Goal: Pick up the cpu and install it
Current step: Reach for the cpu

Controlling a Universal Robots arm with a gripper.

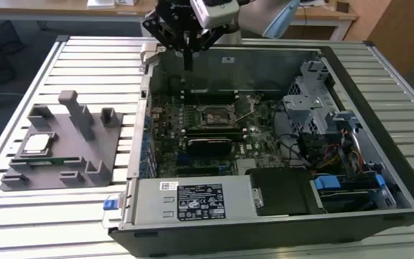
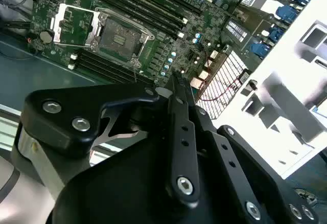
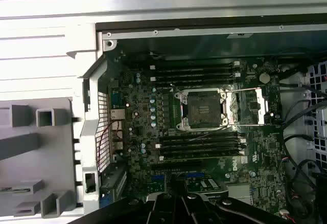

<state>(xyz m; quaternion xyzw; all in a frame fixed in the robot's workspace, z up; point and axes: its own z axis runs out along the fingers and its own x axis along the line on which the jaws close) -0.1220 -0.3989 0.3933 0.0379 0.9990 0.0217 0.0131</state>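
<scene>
The end effector (image 1: 187, 66) hangs clenched, fingertips together, above the far edge of the open computer case (image 1: 264, 237). The cpu (image 1: 36, 143) lies flat on the grey fixture (image 1: 49, 175) on the tabletop (image 1: 20, 216), well apart from it.

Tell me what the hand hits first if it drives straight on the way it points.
The hand would most likely meet the motherboard in the open computer case, beside the empty cpu socket, not on it; depth is uncertain.
</scene>
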